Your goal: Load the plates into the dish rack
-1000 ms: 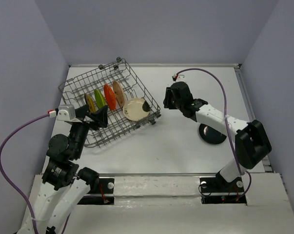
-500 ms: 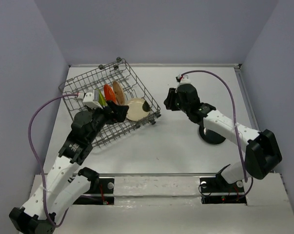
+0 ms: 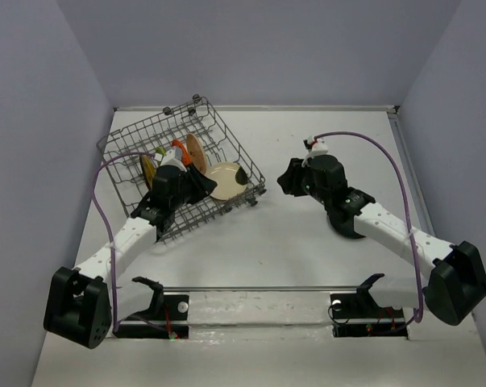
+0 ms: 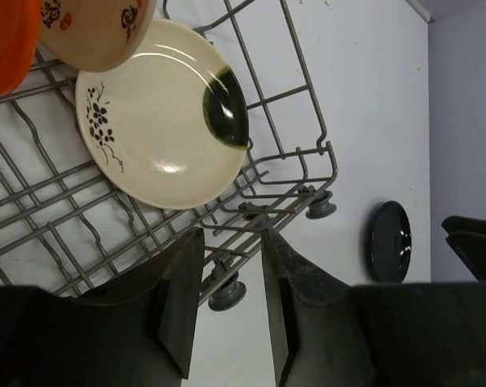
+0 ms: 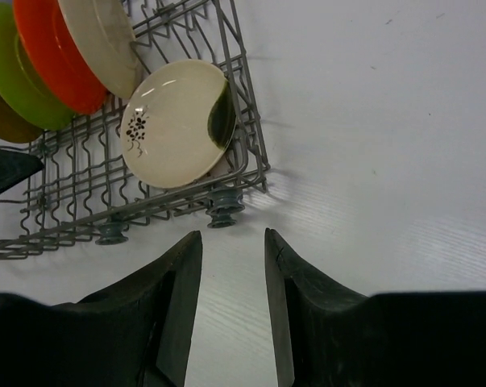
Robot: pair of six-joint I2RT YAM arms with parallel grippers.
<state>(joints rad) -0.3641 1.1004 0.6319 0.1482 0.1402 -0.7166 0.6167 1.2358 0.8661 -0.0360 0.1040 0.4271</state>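
Top external view: the dish rack holds 5 plates, 4 upright between the tines and 1 flat cream plate at its right corner. The black plate lies outside, well right of the rack, partly under the right forearm. The left gripper hangs over the rack interior; the right gripper stands just right of the rack.

Left wrist view: the left claw is narrowly parted and empty, above the rack's corner wire.

Right wrist view: the right claw is likewise narrowly parted and empty, short of the rack's near rim.

Hazards: the left arm may topple the upright orange plate, and the right forearm may sweep the black plate.

Compared with 1 second earlier, the left gripper has moved from the rack's near-left side to over its interior and has narrowed from wide.
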